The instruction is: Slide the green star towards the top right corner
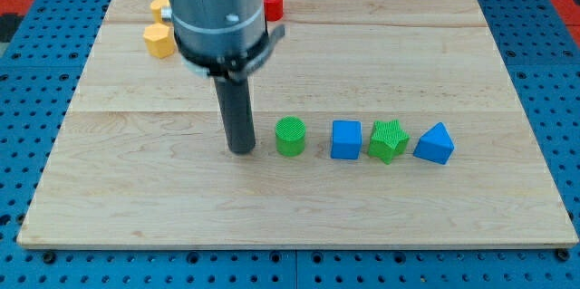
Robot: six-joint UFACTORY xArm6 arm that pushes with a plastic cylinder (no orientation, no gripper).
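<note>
My tip (242, 150) rests on the board (136, 207), a little left of the board's middle and in the lower half of the view. It is a plain rod end with no jaws, so there is nothing to spread or close, and it holds nothing. Just to the tip's right, close but apart from it, stands the green cylinder (290, 136). Further right along the same row comes the blue cube (345, 139), and touching or almost touching the cube's right side is the green star (388, 140); I cannot tell whether a gap separates them. The star thus lies well to the tip's right, at about the same height in the view, with the cylinder and the cube between it and the tip. Just beyond the star, at the row's right end, sits the blue triangular block (435, 143), near the star but apart from it. Up and to the tip's left, near the board's top edge, is a yellow hexagonal block (159, 41), with a second yellow block (160, 5) above it, mostly hidden behind the arm's grey body (216, 8). A red block (273, 4) peeks out at the arm's right side, above the tip and near the top edge; its shape is partly hidden.
</note>
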